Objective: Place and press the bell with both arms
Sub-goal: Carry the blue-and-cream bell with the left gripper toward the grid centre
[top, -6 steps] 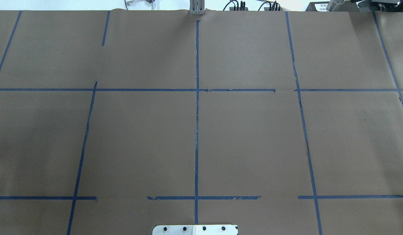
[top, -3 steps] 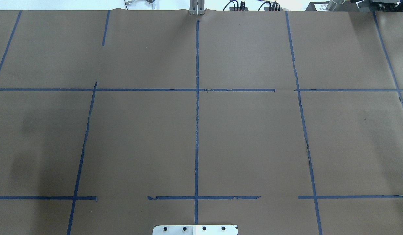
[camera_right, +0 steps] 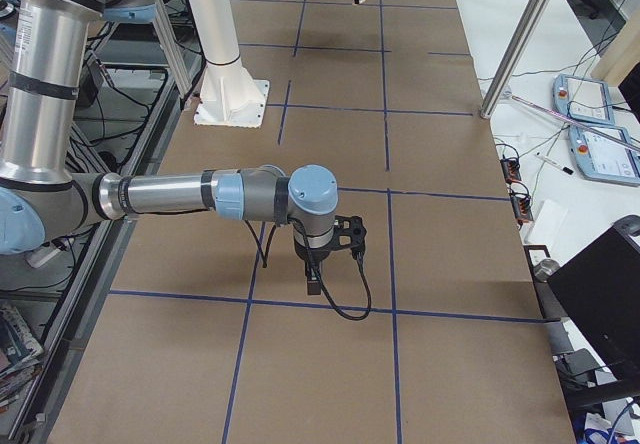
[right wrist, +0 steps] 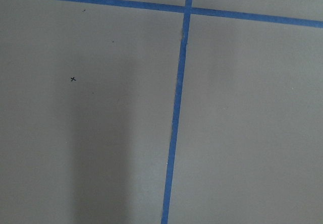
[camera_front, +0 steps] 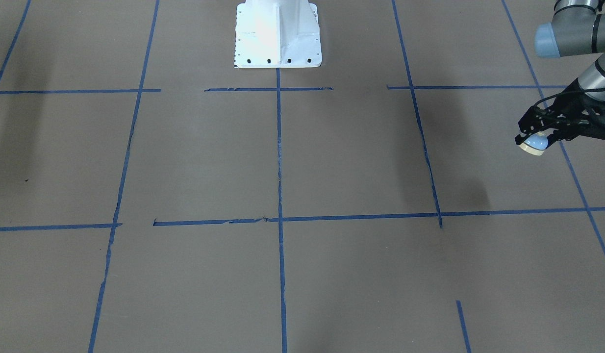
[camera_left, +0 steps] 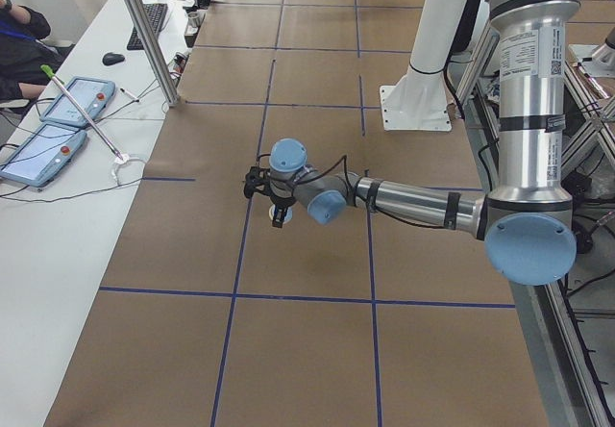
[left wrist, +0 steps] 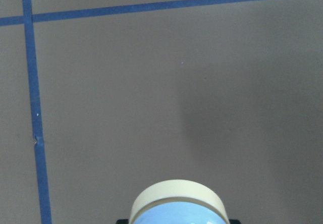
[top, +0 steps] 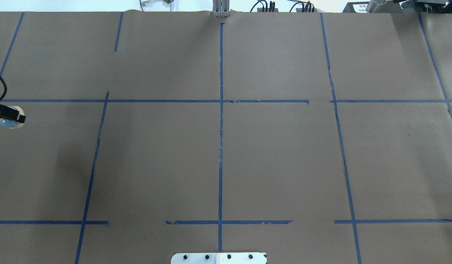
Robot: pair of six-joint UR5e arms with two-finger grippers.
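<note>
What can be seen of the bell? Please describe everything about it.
The bell is small, with a light-blue dome over a round cream base, and it looks smooth and glossy. The left gripper is shut on it and clamps the dome's sides, so its top is hidden. It is base-down and slightly tilted. It appears to hang well above the brown table cover on the robot's left side, beside a blue tape line. Nothing else touches it.

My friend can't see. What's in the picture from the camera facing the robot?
At the right edge, the robot's left arm pinches a blue and cream bell in its black fingers. The rest is a brown table crossed by blue tape lines, with a white base at the top.
</note>
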